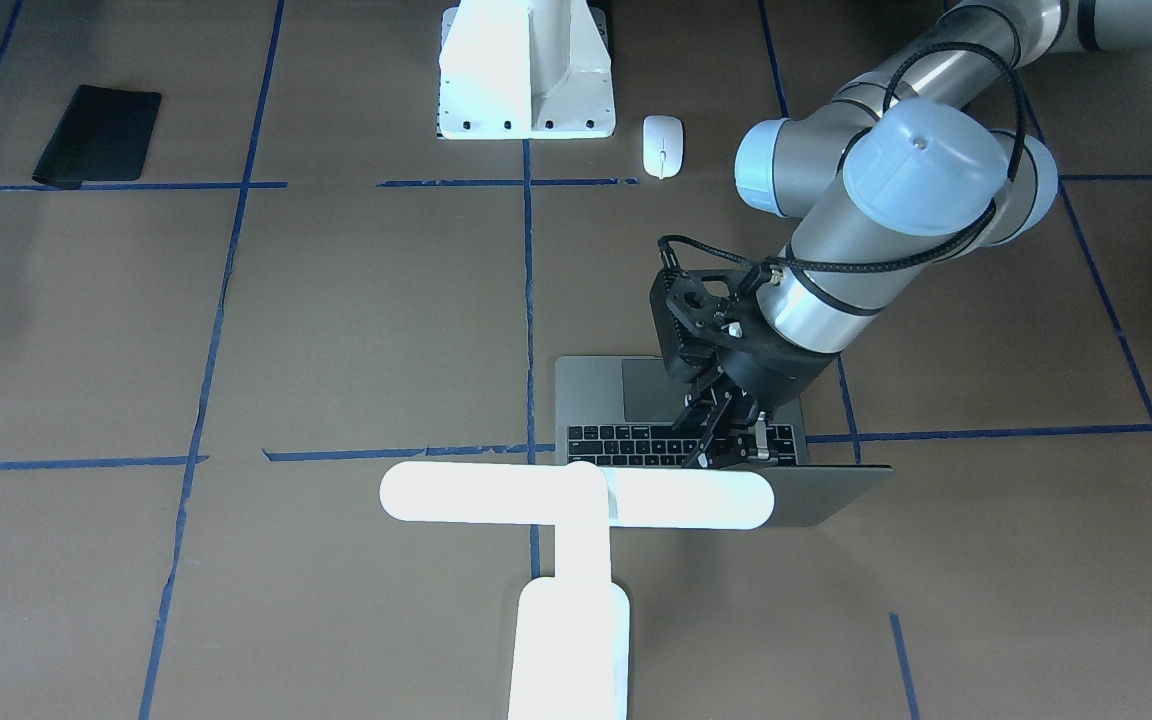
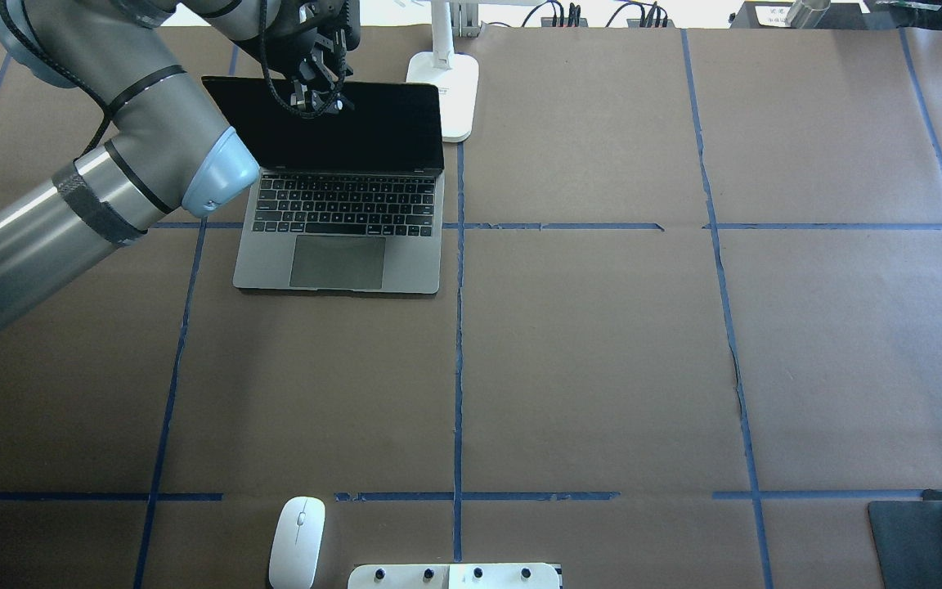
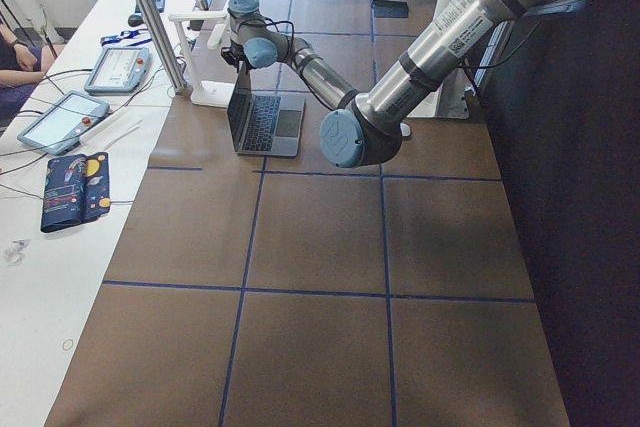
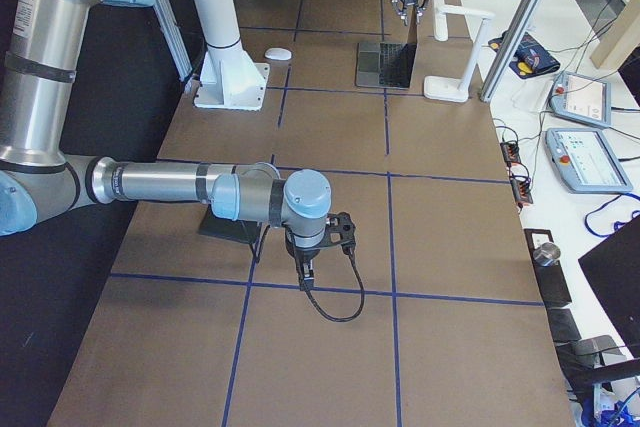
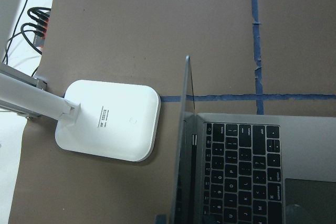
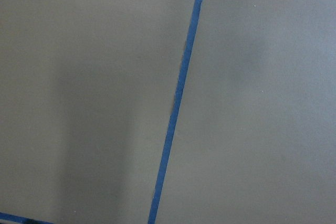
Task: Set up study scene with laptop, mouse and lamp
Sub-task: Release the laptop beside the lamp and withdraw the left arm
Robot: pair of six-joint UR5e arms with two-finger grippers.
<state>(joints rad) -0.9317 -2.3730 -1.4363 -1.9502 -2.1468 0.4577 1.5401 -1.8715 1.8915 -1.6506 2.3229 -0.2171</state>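
The grey laptop (image 2: 340,245) stands open at the far left of the table, with its screen (image 2: 356,123) upright and dark. My left gripper (image 2: 320,102) hangs at the screen's top edge (image 1: 836,495), its jaws apart on either side of the lid. The left wrist view shows the lid (image 5: 184,145) edge-on. The white lamp (image 1: 576,497) stands just beside the laptop, its base (image 5: 110,119) on the table. The white mouse (image 2: 298,542) lies near the robot's base. My right gripper (image 4: 305,269) hangs low over bare table; I cannot tell whether it is open or shut.
A black mat (image 2: 925,540) lies at the near right corner. The white pedestal (image 1: 526,70) with bolt holes stands next to the mouse (image 1: 662,146). Blue tape lines (image 6: 176,103) cross the brown table. A side bench with tablets (image 3: 115,67) runs past the lamp.
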